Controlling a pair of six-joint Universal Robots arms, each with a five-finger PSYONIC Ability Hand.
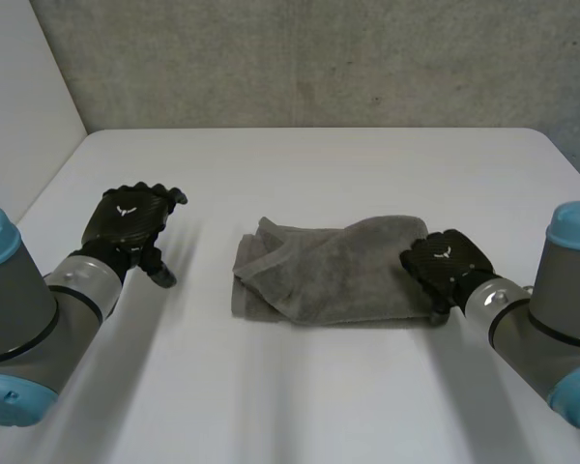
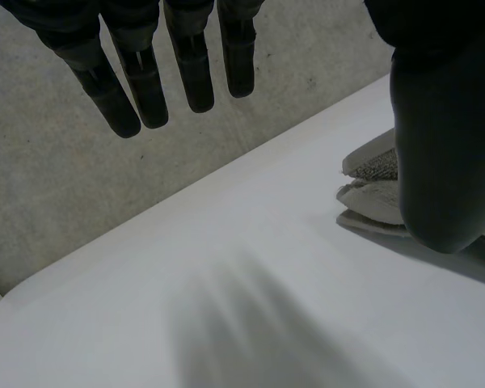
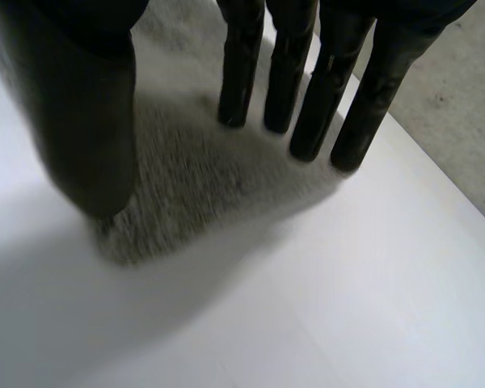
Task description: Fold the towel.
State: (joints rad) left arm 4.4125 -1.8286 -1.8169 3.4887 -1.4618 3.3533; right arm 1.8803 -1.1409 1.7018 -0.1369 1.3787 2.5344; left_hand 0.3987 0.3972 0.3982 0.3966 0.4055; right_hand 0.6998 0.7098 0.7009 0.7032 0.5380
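Head view: crumpled towel (image 1: 329,275) on white table (image 1: 300,387), grey wall (image 1: 319,58) behind.

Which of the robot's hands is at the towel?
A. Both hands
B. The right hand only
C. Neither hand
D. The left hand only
B: the right hand sits at the right end of the towel, its straight fingers down on the cloth, while the left hand hangs open over the bare table, apart from the towel.
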